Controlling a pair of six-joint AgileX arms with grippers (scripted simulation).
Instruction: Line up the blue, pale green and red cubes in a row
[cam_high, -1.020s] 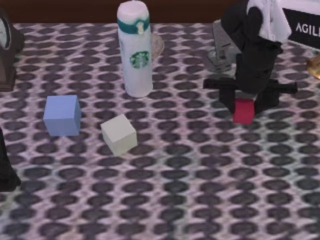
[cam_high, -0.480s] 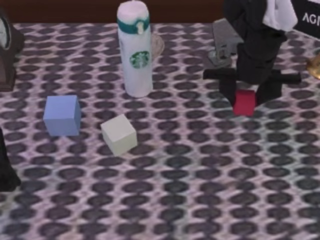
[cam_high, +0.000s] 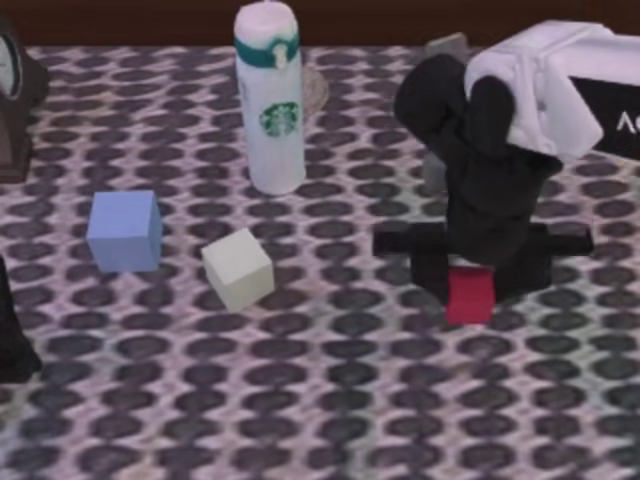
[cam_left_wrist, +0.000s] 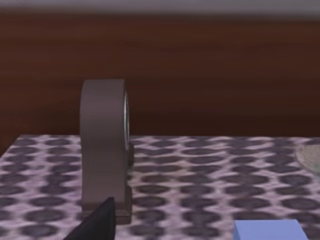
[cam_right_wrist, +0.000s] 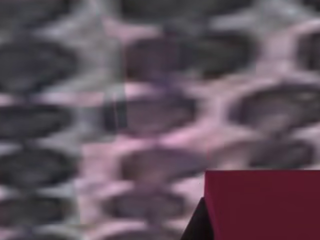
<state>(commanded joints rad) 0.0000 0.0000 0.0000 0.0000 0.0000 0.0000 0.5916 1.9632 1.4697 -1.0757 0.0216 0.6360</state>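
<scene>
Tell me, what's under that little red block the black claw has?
In the right wrist view, only patterned tablecloth shows beyond the red cube. From above, the right gripper hides its top, so any gap beneath is unclear.

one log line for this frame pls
right gripper: shut on red cube, carrying it toward the bottom of the top view | left gripper: parked at left edge | blue cube, pale green cube: unmoved

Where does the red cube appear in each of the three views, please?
Top view: red cube right of centre, in the right claw.
Left wrist view: not in it.
Right wrist view: red cube fills the lower right corner.
Shared landmark: the purple spotted tablecloth, seen in all three views.
</scene>
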